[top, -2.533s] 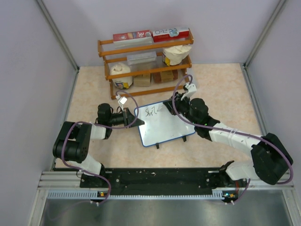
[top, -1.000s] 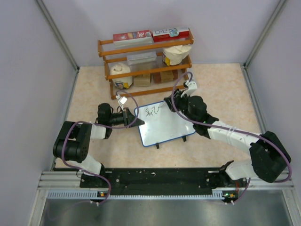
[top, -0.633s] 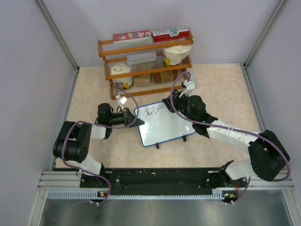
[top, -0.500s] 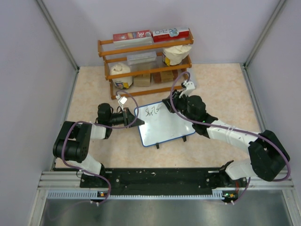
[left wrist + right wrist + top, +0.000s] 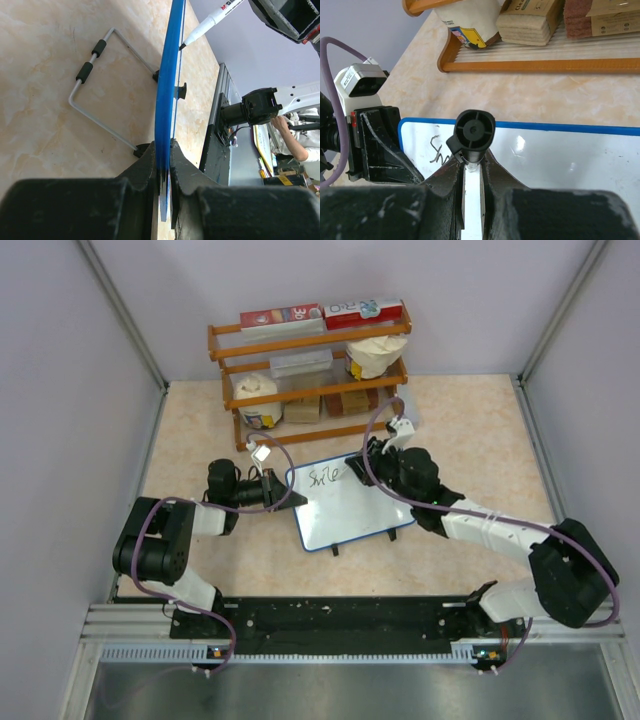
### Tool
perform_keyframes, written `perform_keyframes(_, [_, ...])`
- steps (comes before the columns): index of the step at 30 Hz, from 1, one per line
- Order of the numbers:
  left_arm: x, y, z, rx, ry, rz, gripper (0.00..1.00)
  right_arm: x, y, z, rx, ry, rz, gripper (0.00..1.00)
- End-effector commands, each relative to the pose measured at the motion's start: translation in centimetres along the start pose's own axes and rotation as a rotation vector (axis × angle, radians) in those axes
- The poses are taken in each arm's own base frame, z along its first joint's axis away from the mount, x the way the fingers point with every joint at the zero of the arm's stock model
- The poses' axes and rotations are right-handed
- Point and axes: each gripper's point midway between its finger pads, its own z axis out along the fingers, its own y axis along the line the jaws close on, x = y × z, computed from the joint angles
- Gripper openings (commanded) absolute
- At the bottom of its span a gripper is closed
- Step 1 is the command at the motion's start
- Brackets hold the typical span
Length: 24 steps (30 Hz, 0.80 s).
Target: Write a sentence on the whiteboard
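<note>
table [image 5: 470, 420]: beige marbled | on it: wooden rack [image 5: 310, 341] rear; whiteboard [image 5: 350, 510] centre

The sentence [image 5: 322, 478] on the whiteboard [image 5: 355, 512], just in front of the wooden rack [image 5: 310, 370], is reading roughly "Smile". A red box [image 5: 281, 317] atop the rack is showing what looks like "30". Red print beginning with "M" is showing on the marker [image 5: 210, 21]; the rest is cut off.

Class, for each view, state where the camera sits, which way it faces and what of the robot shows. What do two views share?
Top external: above and behind, looking down on whiteboard, left arm, right arm.
Left wrist: along the board's edge; left end effector clamps it.
Right wrist: down the marker held by the right end effector.
Shared: whiteboard, marker in both wrist views.
</note>
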Motion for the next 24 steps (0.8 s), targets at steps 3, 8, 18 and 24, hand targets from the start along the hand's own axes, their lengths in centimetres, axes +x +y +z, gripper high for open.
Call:
perform_keyframes(3, [-0.9, 0.8, 0.3, -0.030, -0.028, 0.043, 0.00, 0.9, -1.8, -1.0, 0.074, 0.019, -0.022, 0.00])
perform_keyframes(8, [-0.8, 0.9, 0.3, -0.030, -0.028, 0.041, 0.00, 0.3, -1.9, -1.0, 0.089, 0.005, -0.022, 0.00])
perform_keyframes(18, [-0.9, 0.9, 0.3, -0.032, -0.029, 0.041, 0.00, -1.9, -1.3, -1.2, 0.096, -0.056, -0.012, 0.00])
perform_keyframes(24, [-0.9, 0.8, 0.3, -0.030, -0.028, 0.043, 0.00, -3.4, -0.4, -1.9, 0.062, -0.100, 0.006, 0.00])
